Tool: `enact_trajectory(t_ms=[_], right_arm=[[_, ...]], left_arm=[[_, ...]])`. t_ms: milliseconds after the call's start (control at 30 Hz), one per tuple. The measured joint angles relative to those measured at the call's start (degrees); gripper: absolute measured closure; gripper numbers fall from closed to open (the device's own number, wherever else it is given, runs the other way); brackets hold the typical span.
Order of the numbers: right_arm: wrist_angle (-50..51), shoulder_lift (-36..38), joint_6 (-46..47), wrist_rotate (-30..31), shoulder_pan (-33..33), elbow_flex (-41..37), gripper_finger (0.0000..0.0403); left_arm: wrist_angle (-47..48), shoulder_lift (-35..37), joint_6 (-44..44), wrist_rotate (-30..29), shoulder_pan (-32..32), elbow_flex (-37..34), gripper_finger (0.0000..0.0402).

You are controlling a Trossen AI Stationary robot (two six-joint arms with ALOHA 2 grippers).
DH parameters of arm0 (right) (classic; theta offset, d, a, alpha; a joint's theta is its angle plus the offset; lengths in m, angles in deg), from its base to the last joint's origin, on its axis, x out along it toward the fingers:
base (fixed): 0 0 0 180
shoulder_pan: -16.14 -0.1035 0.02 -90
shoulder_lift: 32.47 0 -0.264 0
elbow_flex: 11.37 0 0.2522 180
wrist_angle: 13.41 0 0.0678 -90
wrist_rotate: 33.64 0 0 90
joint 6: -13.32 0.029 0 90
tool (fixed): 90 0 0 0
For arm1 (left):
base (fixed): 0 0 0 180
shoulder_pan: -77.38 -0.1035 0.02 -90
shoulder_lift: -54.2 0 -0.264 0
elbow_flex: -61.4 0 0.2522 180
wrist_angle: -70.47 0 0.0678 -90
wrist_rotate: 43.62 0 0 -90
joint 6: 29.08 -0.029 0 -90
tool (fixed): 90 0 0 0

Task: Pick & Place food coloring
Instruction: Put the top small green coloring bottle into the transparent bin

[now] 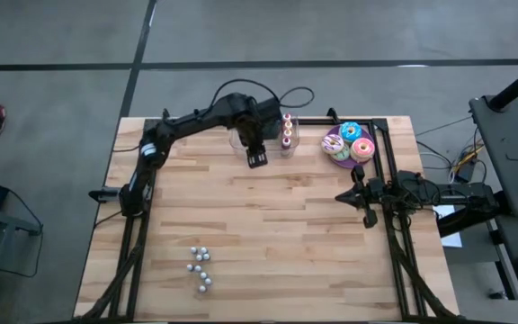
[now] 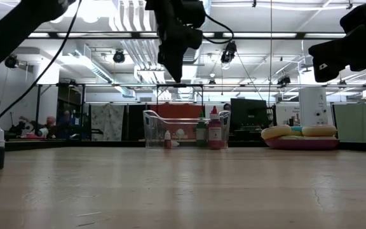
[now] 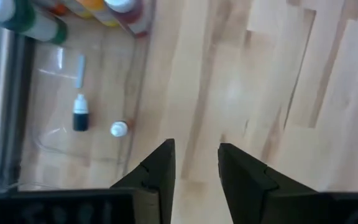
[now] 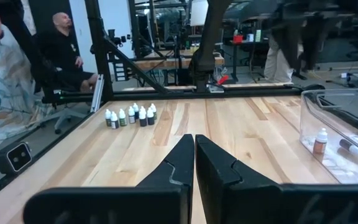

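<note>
Hovers high with the left gripper [image 1: 257,160] part-open and empty over the pale wooden table [image 1: 286,243], just beside the clear plastic tub [image 2: 154,127], probably heading for the tiny white-capped food coloring bottles [image 1: 287,130] standing at the table's front left, the right gripper [image 4: 194,139] closed and idle at the right edge.

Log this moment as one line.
left gripper: open, empty, raised beside clear plastic bin | tiny brown white-capped bottle: upright inside bin | right gripper: shut, at table's right edge
</note>
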Motion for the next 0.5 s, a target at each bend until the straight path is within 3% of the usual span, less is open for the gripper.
enact_trajectory(t_ms=[267, 500], right_arm=[[0.0, 0.0, 0.0, 0.0, 0.0, 0.0, 0.0394], [0.0, 0.0, 0.0, 0.0, 0.0, 0.0, 0.0394]], left_arm=[[-3.6, 4.5, 2.2, 0.0, 5.2, -7.9, 0.0307], [-13.1, 11.9, 4.9, 0.2, 9.8, -20.8, 0.0307]])
